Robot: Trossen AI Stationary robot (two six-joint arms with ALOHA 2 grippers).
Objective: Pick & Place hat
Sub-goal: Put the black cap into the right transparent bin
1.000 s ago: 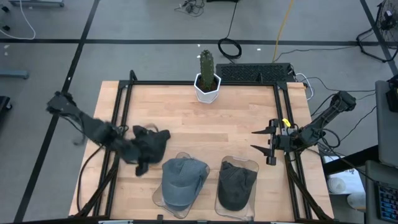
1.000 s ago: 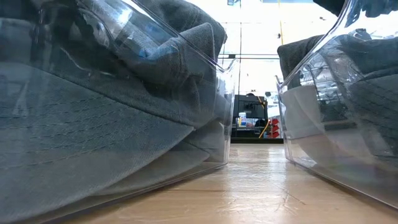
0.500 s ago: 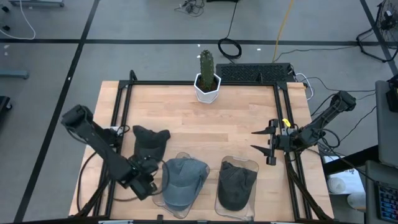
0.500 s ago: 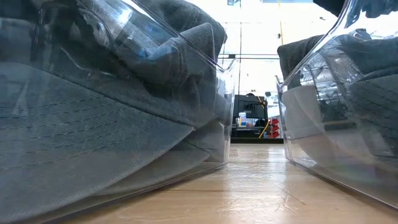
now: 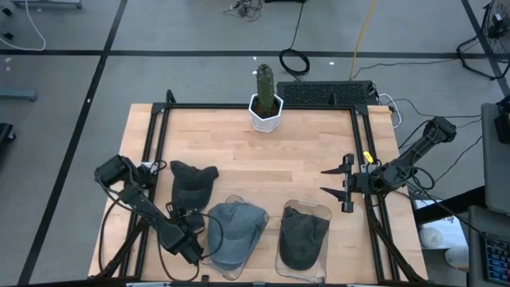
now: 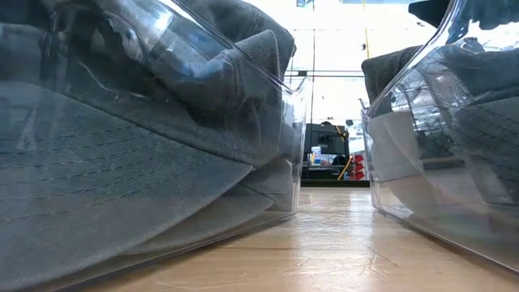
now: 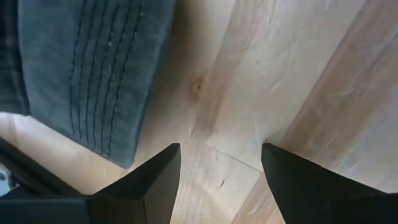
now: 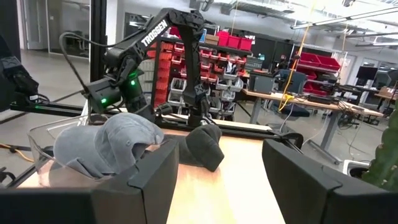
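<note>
The left gripper (image 5: 194, 236), fingers spread and empty, sits low beside the blue-grey hat (image 5: 232, 231), with the dark hat (image 5: 192, 182) lying loose nearby, while the right gripper (image 5: 335, 182) waits open at the table's right edge

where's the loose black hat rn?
High view: the black hat lies on the table's left half, just behind the blue-grey cap in its clear holder, with the left claw close in front.

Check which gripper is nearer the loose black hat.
Left. The left gripper sits just beside the black hat, toward the table's front edge; the right gripper waits across the table, open.
</note>
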